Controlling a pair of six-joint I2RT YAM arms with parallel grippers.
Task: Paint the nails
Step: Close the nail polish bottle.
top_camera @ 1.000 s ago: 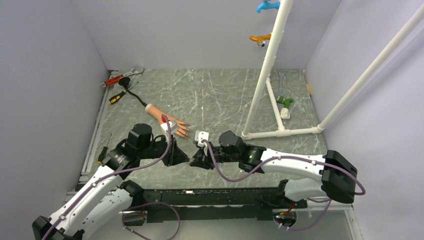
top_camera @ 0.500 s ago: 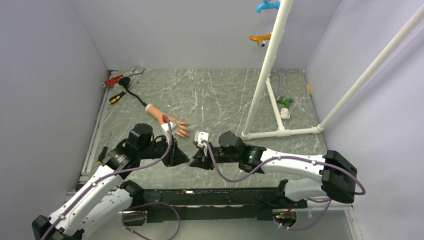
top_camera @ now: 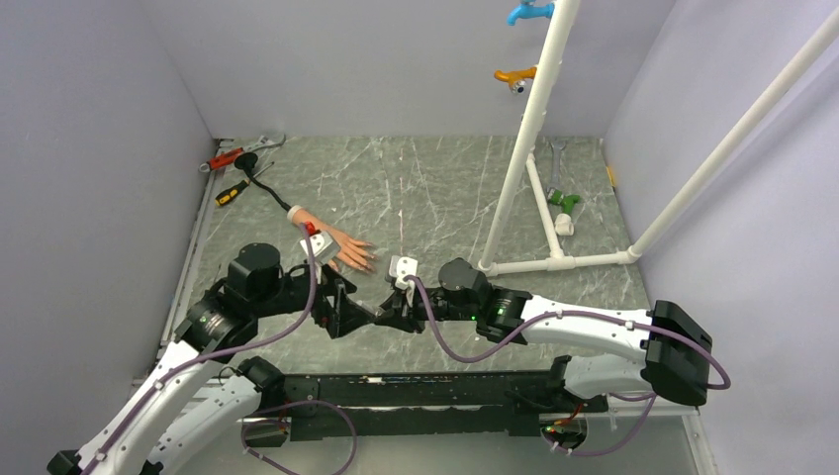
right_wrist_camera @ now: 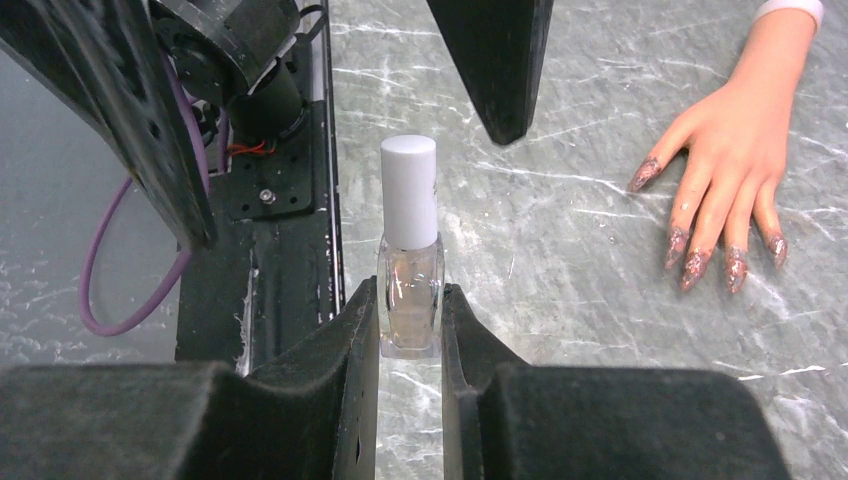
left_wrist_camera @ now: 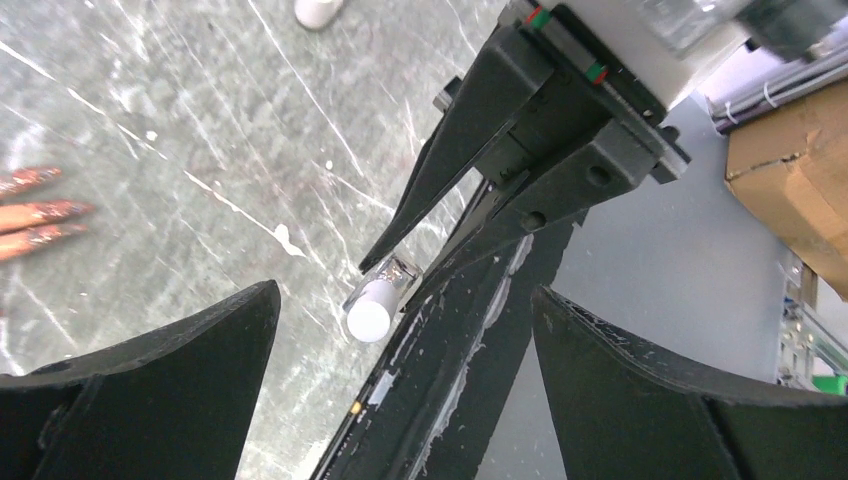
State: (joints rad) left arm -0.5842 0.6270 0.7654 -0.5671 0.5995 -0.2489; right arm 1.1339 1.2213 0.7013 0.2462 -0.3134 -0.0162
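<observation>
We see the right gripper clenched on the clear bottle, with the white cap pointing away from it. The left gripper is released, its fingers spread wide either side of the cap, not touching it. The nails on the mannequin hand lie on the desk, ahead of the right gripper, apart from the bottle.

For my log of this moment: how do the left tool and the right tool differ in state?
The left tool is open and empty; the right tool is shut on the small clear bottle. The left tool's fingers stand wide apart; the right tool's press the bottle's glass sides. Both face each other, well above the table.
</observation>
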